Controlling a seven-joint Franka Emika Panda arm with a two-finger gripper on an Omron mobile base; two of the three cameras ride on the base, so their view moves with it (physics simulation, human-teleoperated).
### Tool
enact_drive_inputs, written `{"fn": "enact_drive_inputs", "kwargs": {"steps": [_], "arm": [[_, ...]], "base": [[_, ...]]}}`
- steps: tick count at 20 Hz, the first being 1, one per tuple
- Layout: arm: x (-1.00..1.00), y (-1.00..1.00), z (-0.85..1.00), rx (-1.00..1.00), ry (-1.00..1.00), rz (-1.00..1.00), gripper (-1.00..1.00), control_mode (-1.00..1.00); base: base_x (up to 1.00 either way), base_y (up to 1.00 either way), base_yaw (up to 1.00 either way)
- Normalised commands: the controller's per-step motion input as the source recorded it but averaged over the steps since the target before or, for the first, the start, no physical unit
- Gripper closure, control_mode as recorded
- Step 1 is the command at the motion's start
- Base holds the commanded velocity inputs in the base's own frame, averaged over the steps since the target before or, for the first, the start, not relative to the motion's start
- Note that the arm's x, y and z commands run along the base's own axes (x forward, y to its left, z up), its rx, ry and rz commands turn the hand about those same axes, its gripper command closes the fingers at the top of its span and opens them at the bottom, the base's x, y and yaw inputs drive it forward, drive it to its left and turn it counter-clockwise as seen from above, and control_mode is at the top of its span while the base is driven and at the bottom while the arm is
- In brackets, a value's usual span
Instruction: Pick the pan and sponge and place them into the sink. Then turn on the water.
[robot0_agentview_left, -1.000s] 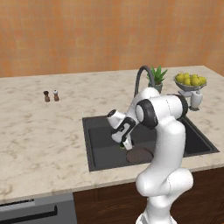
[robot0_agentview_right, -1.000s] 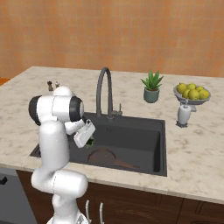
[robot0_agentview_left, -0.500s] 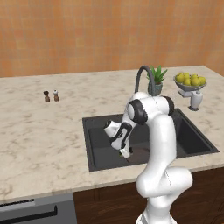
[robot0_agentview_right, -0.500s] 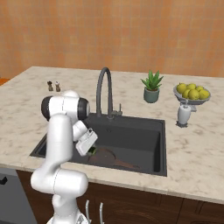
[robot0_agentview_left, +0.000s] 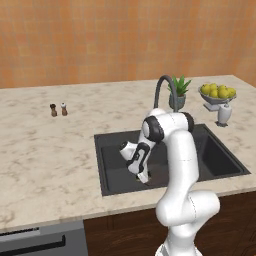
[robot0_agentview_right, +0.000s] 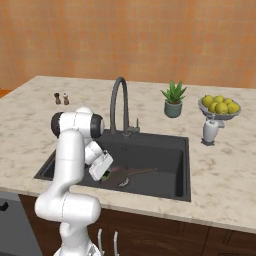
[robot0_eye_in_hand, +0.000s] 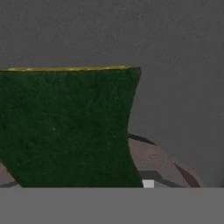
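My gripper (robot0_agentview_right: 104, 175) is down inside the dark grey sink (robot0_agentview_right: 167, 159), shut on the sponge (robot0_agentview_right: 107, 175). In the hand view the sponge (robot0_eye_in_hand: 65, 127) looms large, dark green with a thin yellow edge on top. Just beneath it, on the basin floor, lies the brown pan (robot0_eye_in_hand: 154, 161). In the right base view the pan (robot0_agentview_right: 121, 173) sits at the front of the basin with its thin handle pointing right. From the left base view, the gripper (robot0_agentview_left: 144, 178) hangs low over the front of the sink (robot0_agentview_left: 220, 159). No water runs from the faucet (robot0_agentview_right: 119, 100).
A potted plant (robot0_agentview_right: 173, 100), a bowl of lemons (robot0_agentview_right: 219, 106) and a small white bottle (robot0_agentview_right: 209, 131) stand on the counter right of the faucet. Two small shakers (robot0_agentview_left: 58, 109) stand at the back left. The right half of the basin is free.
The arm has swung down from above the basin to just over its floor, carrying the sponge with it. The pan has moved.
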Motion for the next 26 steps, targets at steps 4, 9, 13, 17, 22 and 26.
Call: {"fn": "enact_drive_inputs", "kwargs": {"steps": [4,9,13,17,22,26], "arm": [[-0.03,-0.42,-0.05,0.01,-0.07,-0.07,-1.0,-1.0],[-0.08,-0.66,0.07,0.08,-0.15,-0.11,-1.0,-1.0],[-0.04,-0.13,0.37,0.05,-0.14,-0.17,-1.0,-1.0],[-0.21,0.02,0.76,0.0,-0.22,-0.13,-1.0,-1.0],[-0.72,0.44,0.76,0.0,-0.43,-0.04,-1.0,-1.0],[-0.67,0.54,0.78,0.0,-0.61,0.0,-1.0,-1.0]], "base": [[0.0,0.0,0.0],[0.0,0.0,0.0],[0.0,0.0,0.0],[0.0,0.0,0.0],[0.0,0.0,0.0],[0.0,0.0,0.0]]}}
